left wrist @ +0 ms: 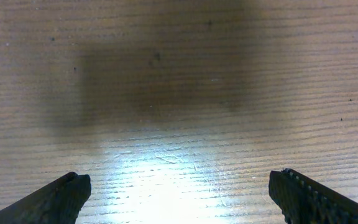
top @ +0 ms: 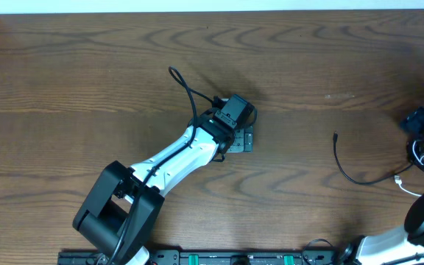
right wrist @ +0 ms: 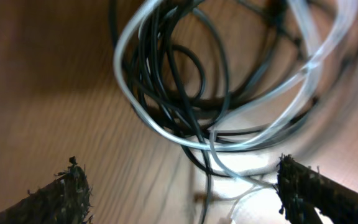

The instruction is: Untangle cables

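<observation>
State of the left gripper [left wrist: 179, 190]: jaws spread wide with nothing between them; only its two dark fingertips [left wrist: 55, 199] show, at the lower corners of its wrist view.
Directly under it: bare wood-grain tabletop [left wrist: 179, 74], with a bright patch of light just ahead of the fingertips and a soft dark shadow beyond.
Just behind it: a thicker black wire [top: 186, 92] belonging to the left arm loops up off the arm.
Farther out from it: the cables all lie well apart from it, off toward the right arm's side.
State of the right gripper [right wrist: 179, 186]: jaws stand wide apart and are closed on nothing.
Just ahead of it: the cables [right wrist: 185, 93] lie in one tangled coil on the tabletop, with black cords [right wrist: 166, 74] looped several times and a white cord [right wrist: 166, 134] circling around and across them.
Between its fingertips: one black cord runs down from the coil into the gap; the view is blurred, so I cannot tell whether it touches either finger.
Farther out from it: in the overhead view a black strand [top: 352, 175] trails from the coil toward the left arm's side, curves, and ends in a small plug end [top: 335, 135] lying flat.
Near where that strand leaves the coil: a small white plug [top: 400, 179].
Overhead placement: the right gripper and the coil sit at the frame's right edge, partly cut off.
</observation>
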`<state>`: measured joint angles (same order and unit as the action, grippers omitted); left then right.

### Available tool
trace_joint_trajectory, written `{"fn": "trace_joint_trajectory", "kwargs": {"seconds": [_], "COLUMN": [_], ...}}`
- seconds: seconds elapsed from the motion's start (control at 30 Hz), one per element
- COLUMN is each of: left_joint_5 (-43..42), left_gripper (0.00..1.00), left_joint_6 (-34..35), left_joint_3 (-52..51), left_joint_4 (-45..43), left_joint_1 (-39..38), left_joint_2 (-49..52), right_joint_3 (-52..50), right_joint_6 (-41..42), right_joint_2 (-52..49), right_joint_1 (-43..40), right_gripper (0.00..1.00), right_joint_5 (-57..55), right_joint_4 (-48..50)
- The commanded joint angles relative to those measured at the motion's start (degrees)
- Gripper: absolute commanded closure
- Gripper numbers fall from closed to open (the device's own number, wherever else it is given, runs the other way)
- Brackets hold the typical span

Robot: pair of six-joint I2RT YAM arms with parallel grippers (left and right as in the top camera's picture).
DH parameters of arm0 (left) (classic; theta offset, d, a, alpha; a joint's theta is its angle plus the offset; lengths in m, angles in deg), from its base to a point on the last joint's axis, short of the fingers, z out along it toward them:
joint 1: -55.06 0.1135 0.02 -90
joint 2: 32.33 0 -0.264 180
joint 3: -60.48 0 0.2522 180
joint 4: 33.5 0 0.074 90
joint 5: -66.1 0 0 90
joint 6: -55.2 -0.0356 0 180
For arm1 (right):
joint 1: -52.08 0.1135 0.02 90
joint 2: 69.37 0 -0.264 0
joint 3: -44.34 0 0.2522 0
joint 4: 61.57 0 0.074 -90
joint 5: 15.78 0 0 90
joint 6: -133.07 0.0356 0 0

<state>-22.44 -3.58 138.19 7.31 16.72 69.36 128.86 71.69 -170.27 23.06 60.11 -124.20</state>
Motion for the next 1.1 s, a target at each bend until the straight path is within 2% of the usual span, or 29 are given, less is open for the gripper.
{"fn": "trace_joint_trajectory", "kwargs": {"seconds": [0.0, 0.17, 0.27, 0.3, 0.33, 0.4, 0.43, 0.7, 1.07], "left_joint_5": [0.1, 0.1, 0.1, 0.1, 0.1, 0.1, 0.1, 0.1, 0.1], "left_gripper": [0.02, 0.02, 0.02, 0.02, 0.02, 0.02, 0.02, 0.02, 0.02], "left_joint_6": [-0.4, -0.4, -0.3, -0.4, -0.3, -0.3, -0.3, -0.3, -0.4], "left_joint_3": [0.0, 0.0, 0.0, 0.0, 0.0, 0.0, 0.0, 0.0, 0.0], "left_joint_4": [0.3, 0.3, 0.3, 0.3, 0.3, 0.3, 0.3, 0.3, 0.3], "left_joint_1": [0.0, 0.0, 0.0, 0.0, 0.0, 0.0, 0.0, 0.0, 0.0], "left_joint_2": [-1.0, -1.0, -1.0, -1.0, -1.0, -1.0, -1.0, -1.0, -1.0], "right_joint_3": [-2.4, -3.0, -3.0, -3.0, -3.0, -3.0, -3.0, -3.0, -3.0], "right_joint_6": [-1.9, -4.1, -6.6, -7.3, -8.1, -10.0, -11.1, -16.1, -19.5], "right_joint_2": [-2.9, -6.4, -7.9, -8.2, -8.4, -8.5, -8.5, -4.0, 10.0], "right_joint_1": [-0.9, -0.9, -0.9, -0.9, -0.9, -0.9, -0.9, 2.8, 21.6], "right_gripper": [0.07, 0.16, 0.32, 0.43, 0.62, 0.92, 0.99, 0.99, 0.99], "right_joint_5": [3.9, 7.4, 10.9, 12.2, 13.1, 15.2, 16.7, 40.5, 40.8], "right_joint_4": [2.2, 5.0, 6.3, 6.6, 6.8, 7.3, 7.3, 9.3, 11.3]}}
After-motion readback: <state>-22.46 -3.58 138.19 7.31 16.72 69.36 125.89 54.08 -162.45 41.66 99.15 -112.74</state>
